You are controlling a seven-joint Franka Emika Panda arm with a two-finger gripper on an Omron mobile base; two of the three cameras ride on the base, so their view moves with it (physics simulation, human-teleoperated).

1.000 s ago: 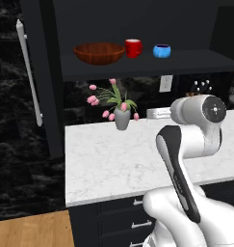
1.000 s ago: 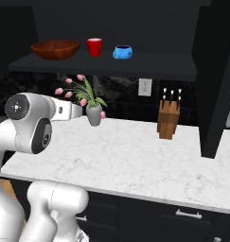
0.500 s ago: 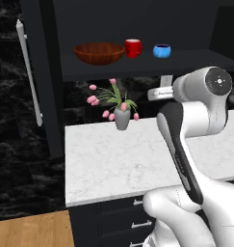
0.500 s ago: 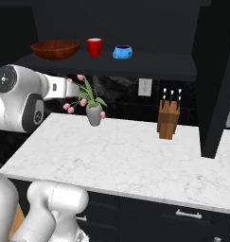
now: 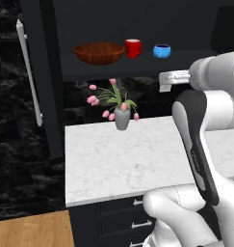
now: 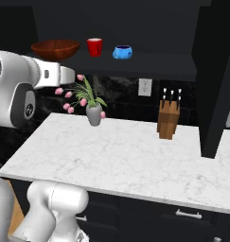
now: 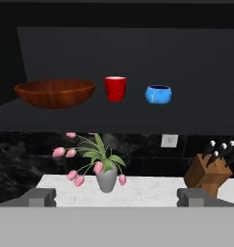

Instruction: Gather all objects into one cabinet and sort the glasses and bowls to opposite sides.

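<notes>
Two bowls: wooden bowl (image 7: 55, 93), blue bowl (image 7: 158, 94); one red cup (image 7: 115, 89)

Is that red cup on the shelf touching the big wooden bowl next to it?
Apart. In the hand view, dark shelf shows plainly between the red cup and the rim of the wooden bowl; the right base view shows the same gap.

Arm raised higher; hand (image 7: 111, 198) lifted toward cabinet shelf (image 5: 137, 65).
</notes>
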